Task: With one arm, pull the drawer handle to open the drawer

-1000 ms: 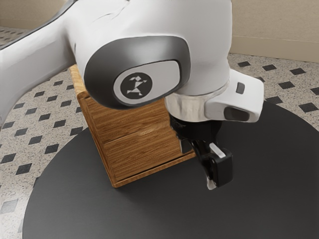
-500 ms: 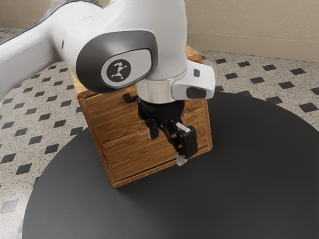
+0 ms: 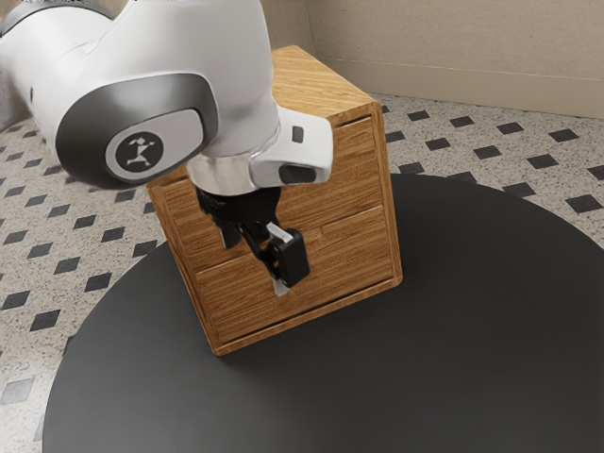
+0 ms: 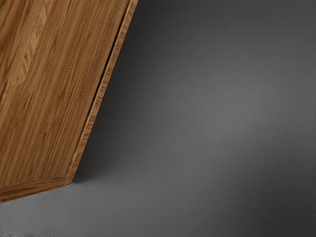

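A wooden drawer cabinet (image 3: 344, 226) stands on a round black mat (image 3: 453, 340), its front facing the camera in the exterior view. Seams mark an upper and a lower drawer front, and both sit flush. My gripper (image 3: 260, 249) hangs open right in front of the cabinet's front, at the seam between the drawers, toward the exterior view's left. One finger (image 3: 291, 257) shows black with a pale pad. The hand and arm cover the handle. In the wrist view the cabinet's wooden face (image 4: 49, 98) and its lower edge lie close under the hand, above the mat (image 4: 222, 123).
The mat lies on a speckled floor with dark diamond tiles (image 3: 85, 226). A beige wall (image 3: 491, 47) runs along the back. Open mat spreads in front of the cabinet and toward the exterior view's right.
My arm has swung toward the exterior view's left and in toward the cabinet front. The gripper went from over the mat by the cabinet's corner to in front of the drawers.
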You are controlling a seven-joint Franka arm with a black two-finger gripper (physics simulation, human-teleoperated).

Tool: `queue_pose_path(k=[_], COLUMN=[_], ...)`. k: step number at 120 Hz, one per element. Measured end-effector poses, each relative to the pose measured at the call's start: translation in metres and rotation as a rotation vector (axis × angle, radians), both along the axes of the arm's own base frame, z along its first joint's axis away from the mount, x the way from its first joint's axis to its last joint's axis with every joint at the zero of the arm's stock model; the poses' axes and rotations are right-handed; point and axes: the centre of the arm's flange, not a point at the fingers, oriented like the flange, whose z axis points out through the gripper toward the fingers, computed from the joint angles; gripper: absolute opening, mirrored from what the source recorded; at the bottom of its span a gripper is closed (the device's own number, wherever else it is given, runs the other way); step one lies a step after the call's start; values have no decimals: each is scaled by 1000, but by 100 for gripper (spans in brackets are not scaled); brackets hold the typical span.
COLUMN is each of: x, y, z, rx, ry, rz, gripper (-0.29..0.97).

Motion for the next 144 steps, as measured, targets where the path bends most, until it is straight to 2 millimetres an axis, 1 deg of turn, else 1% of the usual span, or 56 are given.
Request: queue_pose_path(k=[9, 20, 23, 26, 30, 34, 37, 44, 47, 50, 59, 66, 72, 78, 87, 97, 112, 124, 134, 144], x=[3, 1, 2, 5, 9, 12, 12, 11, 13, 17, 38, 47, 50, 51, 50, 51, 54, 57, 64, 77], y=[3, -4, -1, 6, 16, 20, 17, 2, 2, 5, 28, 37, 35, 26, 14, 16, 41, 53, 70, 91], z=[-2, 4, 5, 6, 16, 25, 32, 49, 54, 57, 51, 44, 34, 29, 29, 30, 30, 27, 20, 15], rx=[-11, -18, -16, -10, 7, 31, 56, 106, 120, 129, 126, 122, 120, 118, 116, 120, 136, 138, 137, 138], ry=[3, -9, -9, -12, -38, -63, -83, -127, -139, -149, -138, -121, -101, -91, -91, -89, -74, -56, -37, -23], rz=[9, -11, -16, -16, -23, -40, -66, -142, -163, -176, -190, -223, -261, -305, -367, -401, -398, -409, -400, -380], gripper=[68, 68, 68, 68, 68, 68, 68, 68, 68, 68, 68, 68, 68, 68, 68, 68, 68, 68, 68, 69])
